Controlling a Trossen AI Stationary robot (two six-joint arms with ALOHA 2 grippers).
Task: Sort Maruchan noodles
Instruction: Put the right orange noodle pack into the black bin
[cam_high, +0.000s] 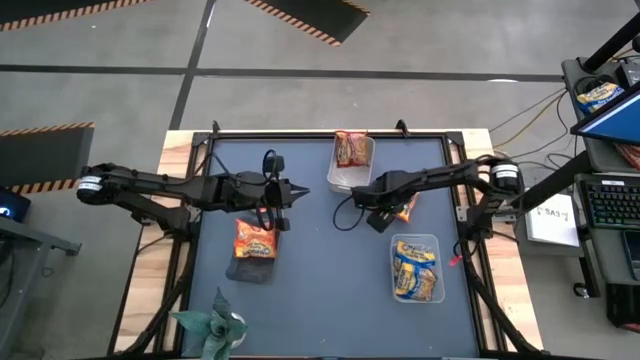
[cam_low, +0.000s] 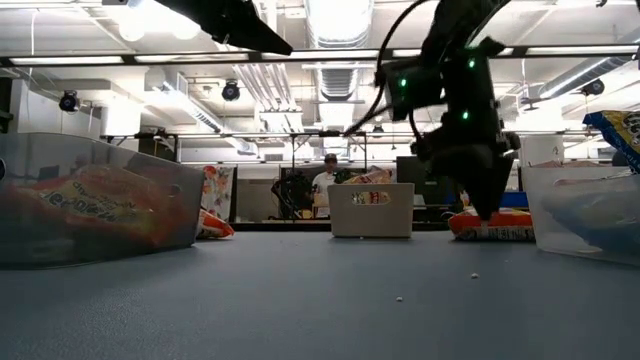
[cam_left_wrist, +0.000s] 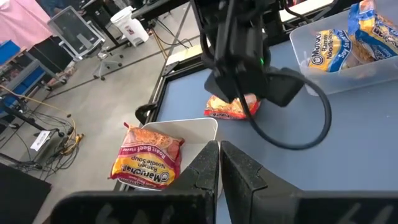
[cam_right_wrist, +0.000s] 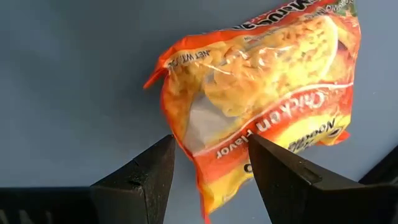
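One orange Maruchan packet (cam_right_wrist: 261, 87) lies flat on the dark mat right of centre (cam_high: 405, 207). My right gripper (cam_right_wrist: 211, 146) is open above it, pointing down, with a finger on either side of the packet's end (cam_low: 490, 226). My left gripper (cam_high: 300, 190) is shut and empty, and hovers left of centre (cam_left_wrist: 219, 146). Another orange packet (cam_left_wrist: 149, 158) leans in the far tub (cam_high: 352, 178). A third orange packet (cam_high: 254, 238) sits in the near left tub (cam_low: 90, 210). Blue-and-yellow packets (cam_high: 415, 268) fill the right tub (cam_high: 437, 243). My right gripper stands over the end of the orange packet (cam_right_wrist: 205, 155), coming from above with its fingers (cam_right_wrist: 152, 168) open on either side. Whether they touch the wrapper, I cannot tell. The packet lies flat on the mat.
A crumpled green thing (cam_high: 213, 325) sits at the near left edge of the mat. Black cables loop beside both arms (cam_high: 345, 215). Wooden table margins (cam_high: 175, 160) frame the mat. Bare mat (cam_high: 330, 290) lies between the near tubs.
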